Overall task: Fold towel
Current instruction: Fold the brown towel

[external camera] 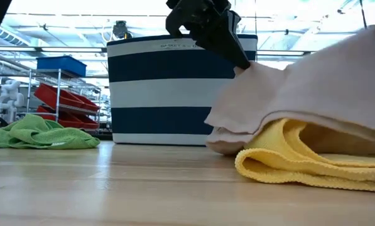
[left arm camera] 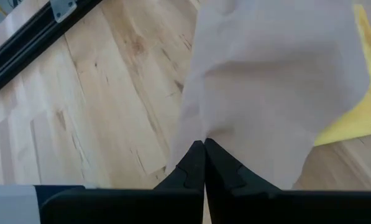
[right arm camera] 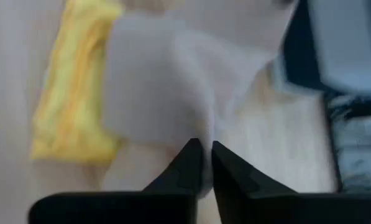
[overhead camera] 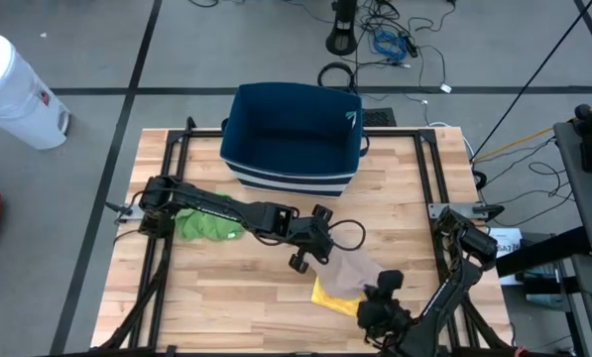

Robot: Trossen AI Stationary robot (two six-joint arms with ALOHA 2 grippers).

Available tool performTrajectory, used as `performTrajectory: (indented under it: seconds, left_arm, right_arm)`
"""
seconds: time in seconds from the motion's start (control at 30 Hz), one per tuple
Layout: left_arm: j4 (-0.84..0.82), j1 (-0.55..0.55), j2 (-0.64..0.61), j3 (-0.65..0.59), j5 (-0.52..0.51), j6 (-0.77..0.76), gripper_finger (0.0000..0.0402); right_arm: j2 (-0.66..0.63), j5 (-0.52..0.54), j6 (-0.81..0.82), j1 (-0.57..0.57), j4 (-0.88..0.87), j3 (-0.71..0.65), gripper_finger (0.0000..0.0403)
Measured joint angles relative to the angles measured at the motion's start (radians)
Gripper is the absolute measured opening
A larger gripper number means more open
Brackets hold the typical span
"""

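Observation:
A beige towel (overhead camera: 353, 272) lies draped over a yellow towel (overhead camera: 331, 296) on the wooden table, near its front edge. My left gripper (overhead camera: 325, 258) is shut on the beige towel's left end, which stands lifted in the low view (external camera: 250, 69). My right gripper (overhead camera: 383, 290) is at the towel's right end, its fingers almost together on the cloth. The towel's middle sags onto the yellow towel (external camera: 300, 157). My left gripper pinches the beige towel's edge (left arm camera: 205, 138) between its two fingertips, slanting down from the table's left. That end is lifted off the table and the cloth slopes away from the fingers. My right gripper has a fold of the beige towel (right arm camera: 205, 138) in the narrow gap between its fingertips, slanting down from the near right. That end is raised (external camera: 363, 44); how many layers it holds I cannot tell.
A navy and white striped basket (overhead camera: 294, 134) stands at the table's far middle. A crumpled green towel (overhead camera: 208, 226) lies left of centre under the left arm. Black frame rails (overhead camera: 177, 149) run along the table's left and right sides.

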Motion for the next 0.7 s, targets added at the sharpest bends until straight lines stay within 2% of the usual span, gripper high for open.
performTrajectory:
  seconds: [0.17,0.27,0.53,0.7]
  left_arm:
    - [-0.008,0.0,0.0,-0.001,0.001,-0.002,0.0]
    - [-0.008,0.0,0.0,-0.001,0.016,-0.002,0.0]
    - [-0.021,0.0,0.0,-0.001,0.019,-0.005,0.0]
    - [-0.025,0.0,0.0,-0.001,0.019,-0.015,0.0]
  right_arm:
    - [-0.008,-0.16,0.002,-0.004,0.006,-0.013,0.0068]
    - [-0.009,-0.223,0.006,-0.01,0.005,-0.028,0.0079]
    - [-0.009,-0.236,0.084,0.019,0.005,-0.03,0.0078]
    - [-0.009,-0.325,0.164,0.067,0.005,-0.03,0.0077]
